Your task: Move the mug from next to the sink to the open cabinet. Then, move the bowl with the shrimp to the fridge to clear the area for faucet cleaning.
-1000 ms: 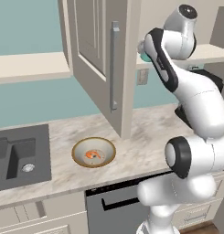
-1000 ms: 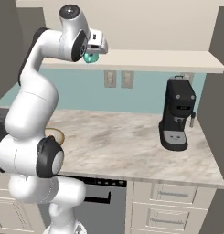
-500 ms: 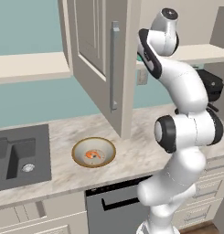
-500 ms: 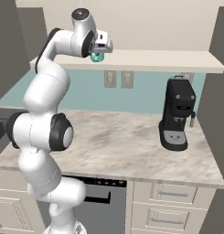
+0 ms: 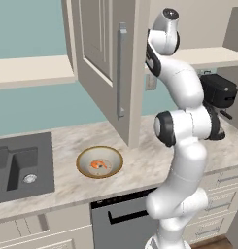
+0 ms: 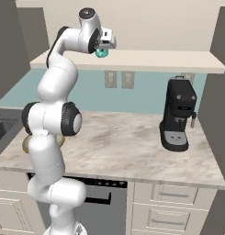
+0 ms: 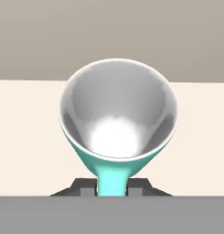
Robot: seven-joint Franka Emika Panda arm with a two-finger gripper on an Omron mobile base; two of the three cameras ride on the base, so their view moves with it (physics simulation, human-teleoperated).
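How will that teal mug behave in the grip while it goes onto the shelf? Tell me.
The mug looks rigid and glossy, so it may slip. The end effector seems shut on one narrow part at its edge, so it could pivot. It flares wide at the mouth, so it is probably apt to tip when set on the pale shelf.

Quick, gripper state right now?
Gripper: shut on the mug, held up at shelf height.

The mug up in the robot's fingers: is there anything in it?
Empty. The hand view looks straight into the mug: a bare pale grey inside with a bright sheen at the bottom.
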